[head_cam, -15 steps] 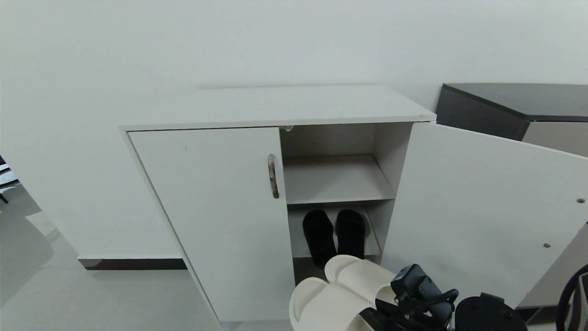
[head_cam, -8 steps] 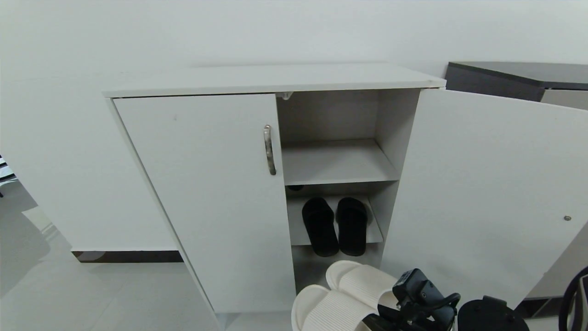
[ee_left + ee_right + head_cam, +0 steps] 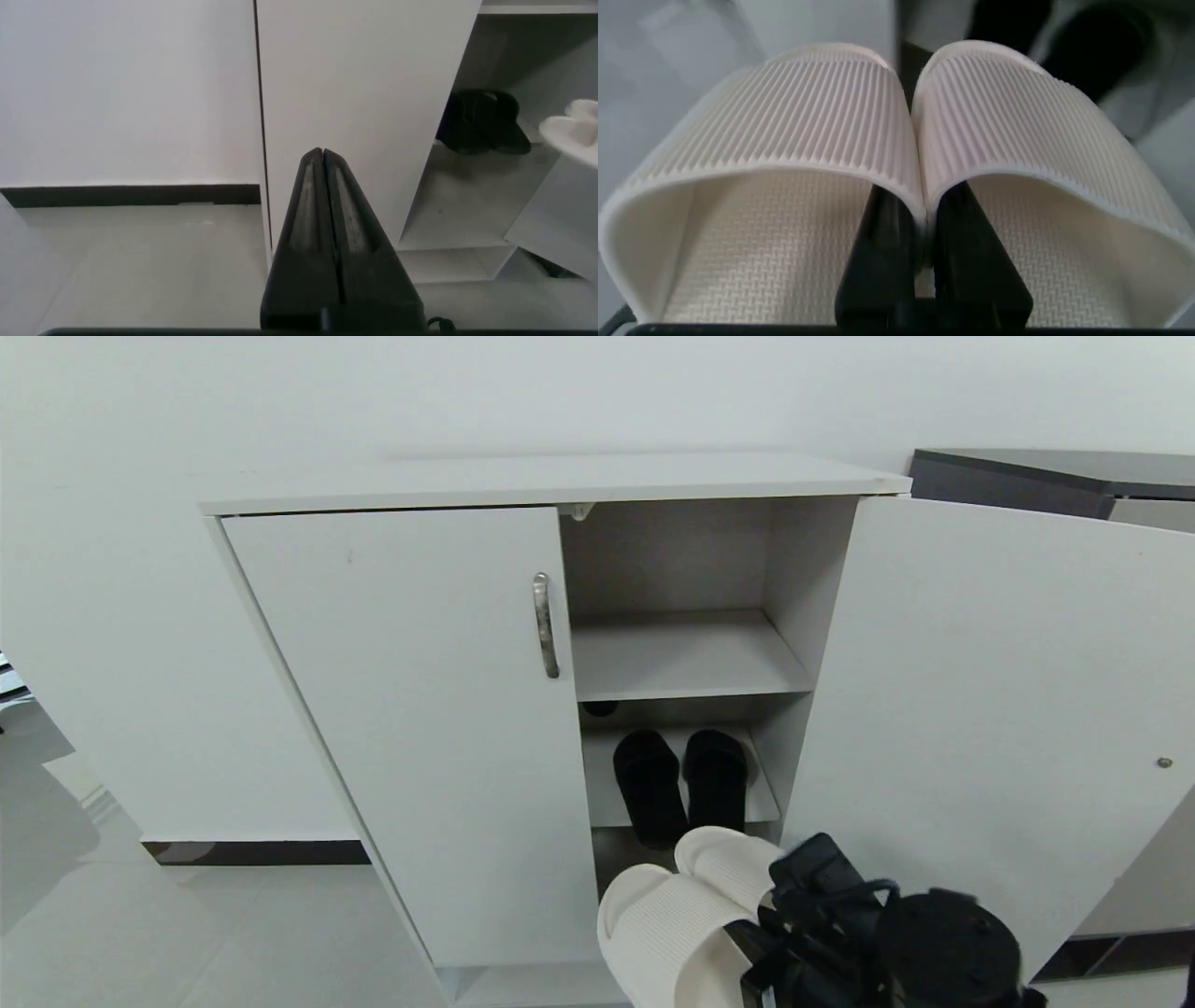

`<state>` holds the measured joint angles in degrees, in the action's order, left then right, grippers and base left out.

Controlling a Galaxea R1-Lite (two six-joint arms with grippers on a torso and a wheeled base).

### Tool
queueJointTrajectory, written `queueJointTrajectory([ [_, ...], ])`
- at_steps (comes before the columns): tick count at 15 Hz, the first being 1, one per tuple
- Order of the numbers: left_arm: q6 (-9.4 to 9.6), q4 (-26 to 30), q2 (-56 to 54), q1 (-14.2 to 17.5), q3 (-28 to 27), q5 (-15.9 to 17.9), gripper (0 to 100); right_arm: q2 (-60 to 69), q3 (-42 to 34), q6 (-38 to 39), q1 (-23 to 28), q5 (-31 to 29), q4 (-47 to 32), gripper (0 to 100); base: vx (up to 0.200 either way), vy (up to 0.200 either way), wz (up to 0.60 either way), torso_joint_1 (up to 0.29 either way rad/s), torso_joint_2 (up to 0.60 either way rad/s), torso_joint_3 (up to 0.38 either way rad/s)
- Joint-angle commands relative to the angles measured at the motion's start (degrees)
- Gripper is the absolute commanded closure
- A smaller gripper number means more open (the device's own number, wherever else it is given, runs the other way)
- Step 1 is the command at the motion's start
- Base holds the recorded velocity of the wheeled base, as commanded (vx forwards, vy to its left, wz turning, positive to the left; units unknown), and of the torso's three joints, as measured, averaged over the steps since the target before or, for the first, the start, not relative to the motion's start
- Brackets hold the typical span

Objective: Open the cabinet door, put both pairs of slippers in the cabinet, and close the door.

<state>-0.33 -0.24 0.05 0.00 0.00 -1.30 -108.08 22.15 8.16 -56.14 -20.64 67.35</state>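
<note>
left gripper (image 3: 323, 157) fingers pressed together | black slippers (image 3: 484, 121) on cabinet (image 3: 364, 84) shelf

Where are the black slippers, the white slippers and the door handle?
black slippers (image 3: 649, 784), head view, left slipper's upper.
white slippers (image 3: 672, 924), head view, ribbed strap of the nearer one.
handle (image 3: 545, 625), head view, middle of the metal bar.

Dark counter (image 3: 1027, 476) (far right), black baseboard (image 3: 252, 852)
</note>
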Motion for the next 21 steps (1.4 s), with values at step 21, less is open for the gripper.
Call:
queueJointTrajectory([
  [21,0.24,0.0,0.0,0.0,0.0,0.1,100,1.2,38.8,0.2,-0.6,-27.6,-30.8,100,0.095,0.000,0.00,0.001,0.00,0.002],
])
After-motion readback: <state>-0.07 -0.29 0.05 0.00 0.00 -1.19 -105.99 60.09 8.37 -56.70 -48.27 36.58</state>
